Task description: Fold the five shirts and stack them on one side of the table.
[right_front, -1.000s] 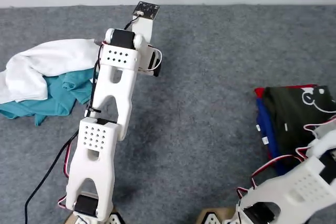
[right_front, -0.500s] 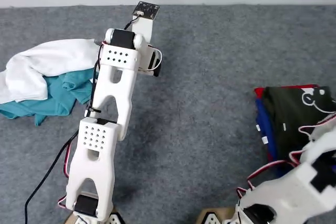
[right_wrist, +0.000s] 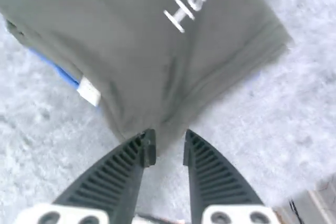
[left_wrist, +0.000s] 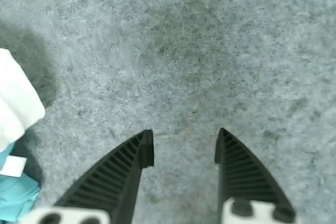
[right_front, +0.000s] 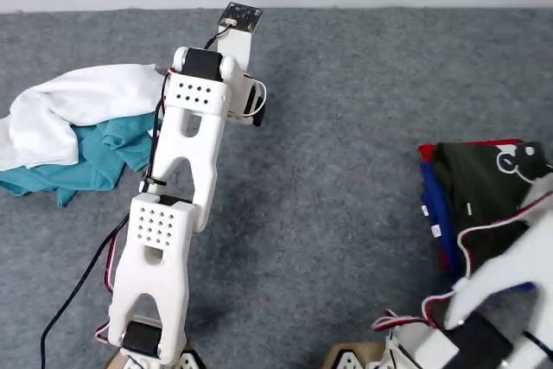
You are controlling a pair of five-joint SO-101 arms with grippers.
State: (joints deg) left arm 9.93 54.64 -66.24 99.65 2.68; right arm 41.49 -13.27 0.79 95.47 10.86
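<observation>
The left arm's fingers (left_wrist: 128, 169) stand partly open and empty over bare grey worktop (left_wrist: 210, 51), near the crumpled white shirt (right_front: 78, 105) and teal shirt (right_front: 95, 157). The right arm's fingers (right_wrist: 126, 169), narrowly parted and empty, hang at the edge of the dark shirt (right_wrist: 131, 51), which tops the folded blue shirt (right_front: 432, 194) and red shirt (right_front: 425, 151).

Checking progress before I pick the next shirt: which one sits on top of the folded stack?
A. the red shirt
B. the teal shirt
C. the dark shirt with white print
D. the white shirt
C: the dark shirt lies uppermost, with the blue shirt and red shirt peeking out beneath it; the white shirt and teal shirt lie crumpled across the table.
</observation>
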